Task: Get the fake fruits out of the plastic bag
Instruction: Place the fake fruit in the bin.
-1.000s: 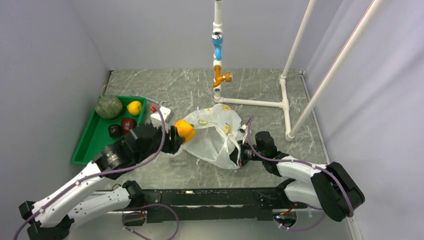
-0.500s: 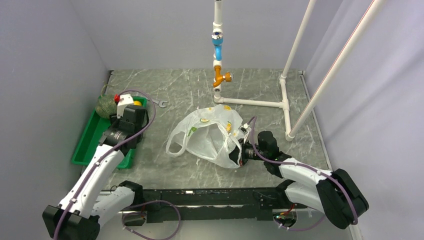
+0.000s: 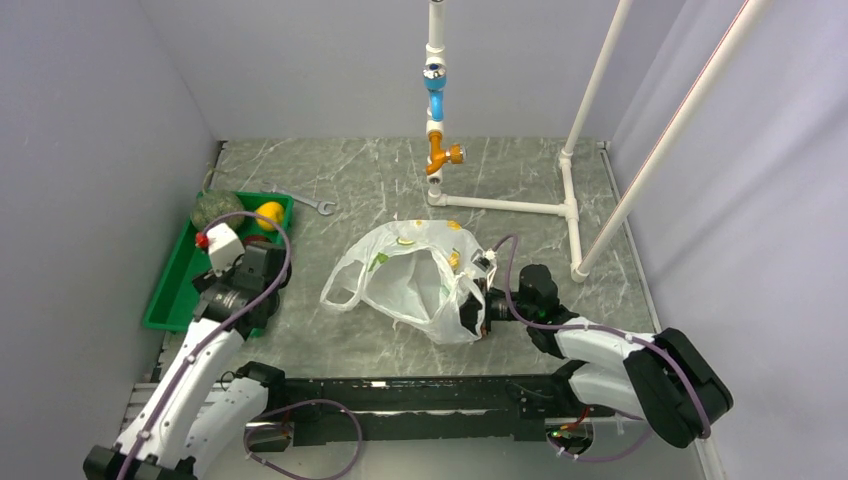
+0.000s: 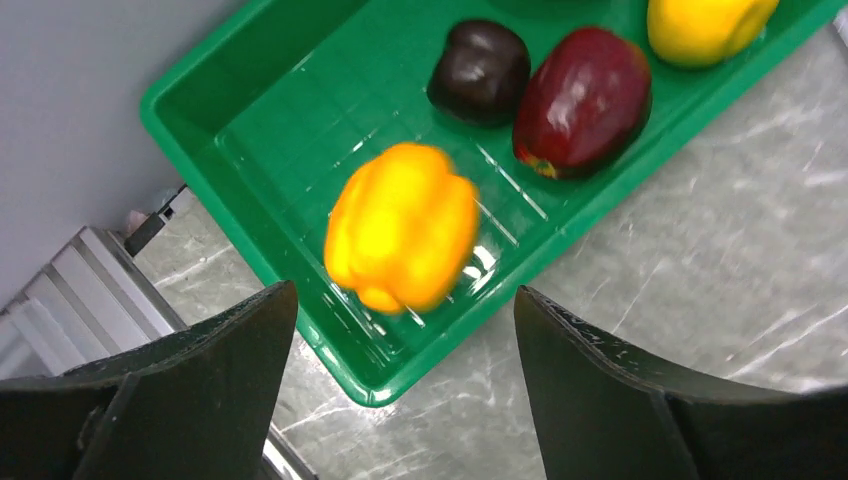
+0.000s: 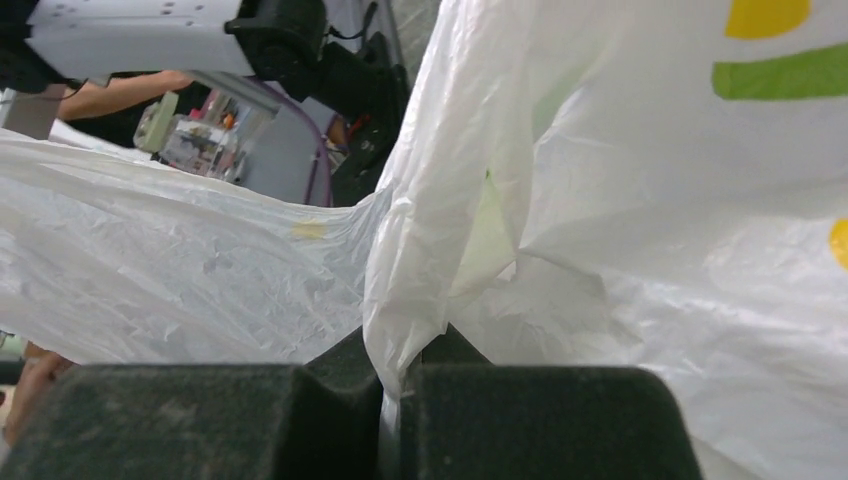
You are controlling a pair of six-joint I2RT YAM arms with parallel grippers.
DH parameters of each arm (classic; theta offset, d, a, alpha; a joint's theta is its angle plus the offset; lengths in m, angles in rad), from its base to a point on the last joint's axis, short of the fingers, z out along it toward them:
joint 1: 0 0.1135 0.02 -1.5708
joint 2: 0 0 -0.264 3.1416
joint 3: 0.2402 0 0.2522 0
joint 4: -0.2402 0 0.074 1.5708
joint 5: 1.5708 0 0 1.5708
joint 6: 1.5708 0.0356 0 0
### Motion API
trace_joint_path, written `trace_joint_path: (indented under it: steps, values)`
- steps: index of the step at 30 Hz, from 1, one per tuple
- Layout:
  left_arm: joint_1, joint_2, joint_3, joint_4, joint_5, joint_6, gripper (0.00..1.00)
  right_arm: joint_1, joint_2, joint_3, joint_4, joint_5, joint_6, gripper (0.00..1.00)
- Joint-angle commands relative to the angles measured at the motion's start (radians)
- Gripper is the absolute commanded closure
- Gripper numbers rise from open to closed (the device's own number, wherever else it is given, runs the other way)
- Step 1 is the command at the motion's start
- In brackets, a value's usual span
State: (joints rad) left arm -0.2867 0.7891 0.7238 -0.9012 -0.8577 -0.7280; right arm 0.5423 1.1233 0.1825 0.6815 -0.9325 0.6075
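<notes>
The plastic bag (image 3: 405, 275) lies crumpled at the table's middle with its mouth open toward the left. My right gripper (image 3: 480, 308) is shut on a fold of the bag (image 5: 650, 230) at its near right side; the pinch shows in the right wrist view (image 5: 400, 400). My left gripper (image 3: 243, 275) hangs open above the green tray (image 3: 170, 290). In the left wrist view my gripper (image 4: 405, 400) is empty. Below it in the tray (image 4: 300, 110) lie an orange-yellow fruit (image 4: 402, 227), a dark red fruit (image 4: 585, 100), a darker one (image 4: 480, 72) and a yellow one (image 4: 705, 25). A green melon (image 3: 214, 208) sits at the tray's far end.
A white pipe frame (image 3: 570, 205) with a blue and orange valve (image 3: 436, 150) stands at the back and right. A small wrench (image 3: 318, 204) lies behind the tray. Grey walls close in on the left, back and right.
My left arm carried the orange-yellow fruit from the bag over to the tray and let it go; the gripper is now open. The bag's left loop spread out. My right gripper kept its hold.
</notes>
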Motion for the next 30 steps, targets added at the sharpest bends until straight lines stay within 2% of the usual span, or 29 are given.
trace_joint_path:
  steps: [1, 2, 3, 5, 10, 15, 20, 25, 26, 28, 30]
  values:
    - [0.003, -0.086, 0.011, -0.038, -0.112, -0.118, 0.09, 0.040, 0.030, 0.056, 0.172, -0.099, 0.037, 1.00]
    - [0.003, -0.097, 0.006, -0.026, -0.113, -0.106, 0.02, 0.056, 0.039, 0.080, 0.165, -0.106, 0.033, 1.00]
    - [0.003, -0.105, 0.007, -0.029, -0.113, -0.107, 0.01, 0.072, 0.045, 0.100, 0.156, -0.117, 0.023, 1.00]
    - [0.003, -0.117, 0.014, -0.032, -0.111, -0.112, 0.01, 0.095, 0.059, 0.147, 0.108, -0.134, -0.010, 1.00]
    - [0.002, -0.161, 0.014, 0.058, -0.023, 0.015, 0.00, 0.123, 0.073, 0.200, 0.058, -0.194, -0.047, 1.00]
    - [-0.008, -0.220, -0.022, 0.154, 0.076, 0.091, 0.02, 0.125, 0.094, 0.221, -0.105, -0.101, -0.128, 1.00]
    - [-0.077, -0.263, -0.037, 0.182, 0.053, 0.101, 0.02, 0.121, 0.046, 0.248, -0.410, 0.220, -0.245, 1.00]
    - [-0.104, -0.264, -0.056, 0.216, 0.089, 0.123, 0.02, 0.089, -0.056, 0.201, -0.567, 0.533, -0.186, 1.00]
    - [-0.105, -0.257, -0.057, 0.222, 0.098, 0.127, 0.02, 0.082, -0.073, 0.192, -0.586, 0.607, -0.157, 0.98]
    - [-0.106, -0.245, -0.057, 0.237, 0.112, 0.138, 0.02, 0.073, -0.097, 0.185, -0.607, 0.652, -0.130, 0.90]
    - [-0.106, -0.233, -0.052, 0.241, 0.123, 0.144, 0.02, 0.071, -0.109, 0.198, -0.649, 0.722, -0.102, 0.86]
